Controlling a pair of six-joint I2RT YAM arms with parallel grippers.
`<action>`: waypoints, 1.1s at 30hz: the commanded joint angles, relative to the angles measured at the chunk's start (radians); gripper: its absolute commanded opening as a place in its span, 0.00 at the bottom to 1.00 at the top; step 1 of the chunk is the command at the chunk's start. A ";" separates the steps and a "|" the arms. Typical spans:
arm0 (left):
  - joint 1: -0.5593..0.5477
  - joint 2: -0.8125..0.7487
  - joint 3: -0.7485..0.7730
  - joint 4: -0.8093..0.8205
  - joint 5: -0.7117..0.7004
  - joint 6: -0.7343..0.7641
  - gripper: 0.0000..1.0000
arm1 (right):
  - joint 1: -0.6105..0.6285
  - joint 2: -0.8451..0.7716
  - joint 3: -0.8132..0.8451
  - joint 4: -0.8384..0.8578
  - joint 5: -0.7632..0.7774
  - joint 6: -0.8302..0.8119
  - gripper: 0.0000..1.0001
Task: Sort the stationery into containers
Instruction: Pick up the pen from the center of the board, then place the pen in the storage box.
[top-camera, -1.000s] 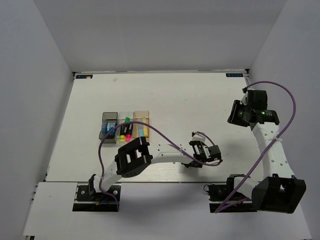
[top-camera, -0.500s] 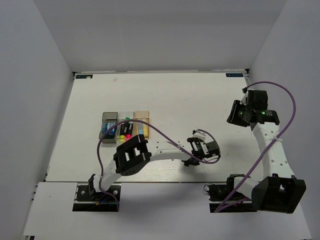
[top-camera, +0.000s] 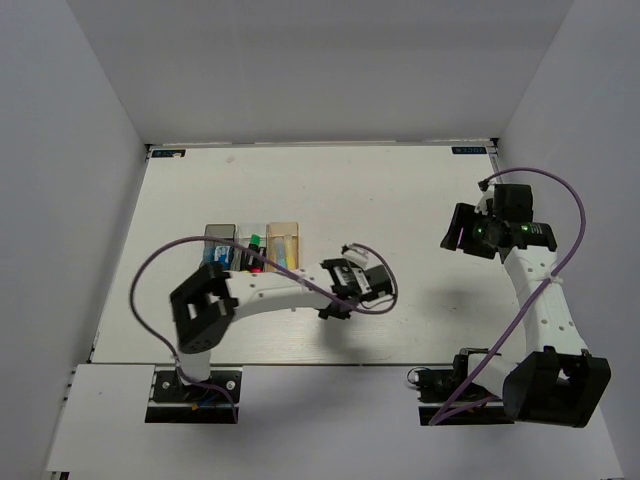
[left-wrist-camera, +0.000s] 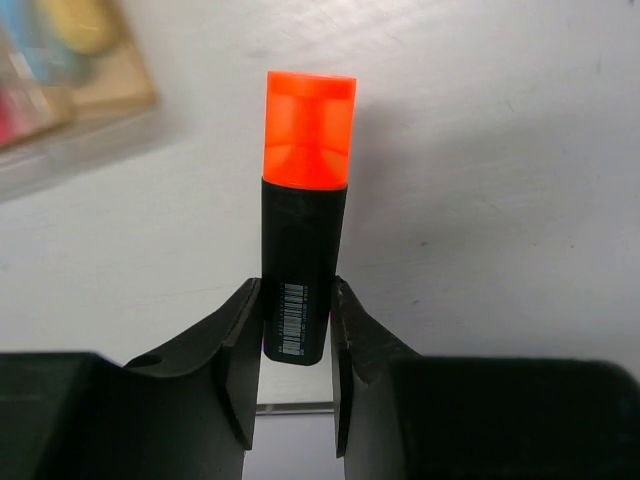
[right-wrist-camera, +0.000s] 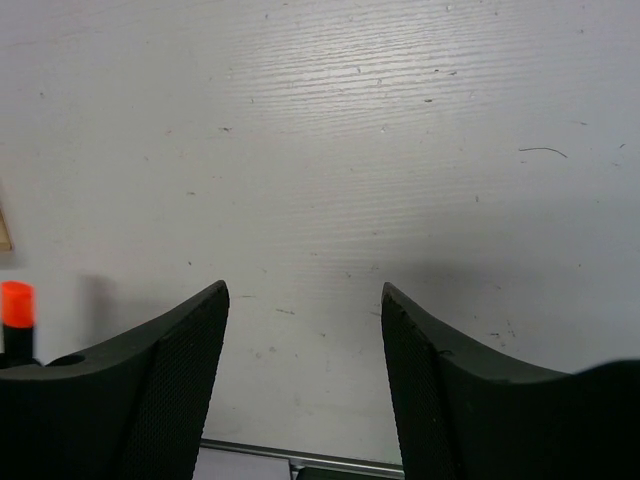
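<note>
My left gripper (left-wrist-camera: 297, 292) is shut on an orange-capped highlighter (left-wrist-camera: 305, 240) with a black body, held just above the table. In the top view the left gripper (top-camera: 333, 292) is right of the three adjoining trays: dark grey (top-camera: 219, 234), clear (top-camera: 246, 232) and pale tan (top-camera: 285, 233). The clear tray holds highlighters with green (top-camera: 255, 240) and pink ends. The tan tray holds yellow and light-blue pens (top-camera: 284, 262). The left arm partly hides the grey tray's contents. The trays' corner shows in the left wrist view (left-wrist-camera: 95, 90). My right gripper (right-wrist-camera: 305, 292) is open and empty over bare table at the right (top-camera: 452, 233).
White walls enclose the table on the left, back and right. The left arm's purple cable (top-camera: 150, 270) loops over the table left of the trays. The orange cap also shows at the left edge of the right wrist view (right-wrist-camera: 17, 304).
My left arm has swung left across the table with the orange highlighter, from mid-table to beside the trays. My right gripper has shifted slightly left.
</note>
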 joint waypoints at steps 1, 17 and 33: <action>0.070 -0.212 -0.037 -0.006 -0.070 0.047 0.00 | -0.003 -0.016 -0.007 0.021 -0.042 -0.012 0.66; 0.563 -0.603 -0.277 0.080 0.045 0.183 0.00 | -0.009 0.007 -0.016 0.021 -0.065 -0.006 0.67; 0.796 -0.355 -0.242 0.200 0.221 0.294 0.02 | -0.006 0.015 -0.015 0.022 -0.058 -0.008 0.67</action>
